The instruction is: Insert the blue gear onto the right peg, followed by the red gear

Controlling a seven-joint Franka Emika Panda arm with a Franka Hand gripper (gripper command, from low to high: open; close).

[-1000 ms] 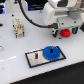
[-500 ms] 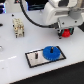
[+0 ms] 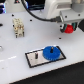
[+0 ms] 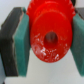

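A robotics laboratory bench is shown. A plain white tabletop [image 3: 15, 60] is seen, on which a grey, black-bordered base plate [image 3: 35, 59] is laid as a test fixture. Well beyond the base plate, toward the exterior view's left, a small pale block-like object [image 3: 19, 27] is stood (its nature cannot be made out). Above and beyond the base plate, toward the exterior view's right, the white housing of a robot arm [image 3: 60, 10] is seen. Dark equipment is glimpsed along the far edge, blurred.
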